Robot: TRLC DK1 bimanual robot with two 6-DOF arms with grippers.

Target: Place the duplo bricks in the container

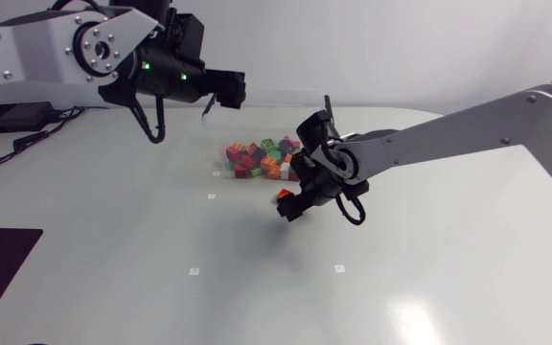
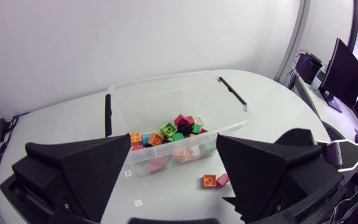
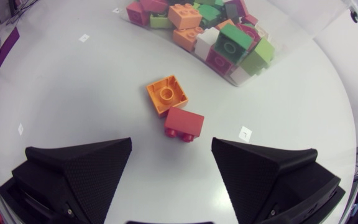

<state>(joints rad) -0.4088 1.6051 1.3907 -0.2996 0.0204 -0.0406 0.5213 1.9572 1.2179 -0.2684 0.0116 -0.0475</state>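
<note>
A clear plastic container (image 2: 166, 81) stands near the middle of a white table (image 1: 429, 278) and holds a heap of mixed-colour duplo bricks (image 2: 179, 132). In the head view its walls can barely be made out and only the heap shows.

Two bricks lie outside it on the table, near one wall. One is an orange brick (image 3: 166, 94) with its hollow underside up. The other is a red brick (image 3: 184, 123) tipped on its side at the orange one's corner; whether they touch cannot be told. In the head view the red one is hidden by the right gripper (image 3: 171, 148), and only a sliver of orange is seen.

That gripper hangs over the two bricks with its fingers spread wide and nothing held. The left gripper (image 2: 174, 144) is raised above the table with the container ahead of it, and it is likewise wide open with nothing held.

The loose bricks lie well apart from the table's edges, and the container's wall is the nearest thing to them.
</note>
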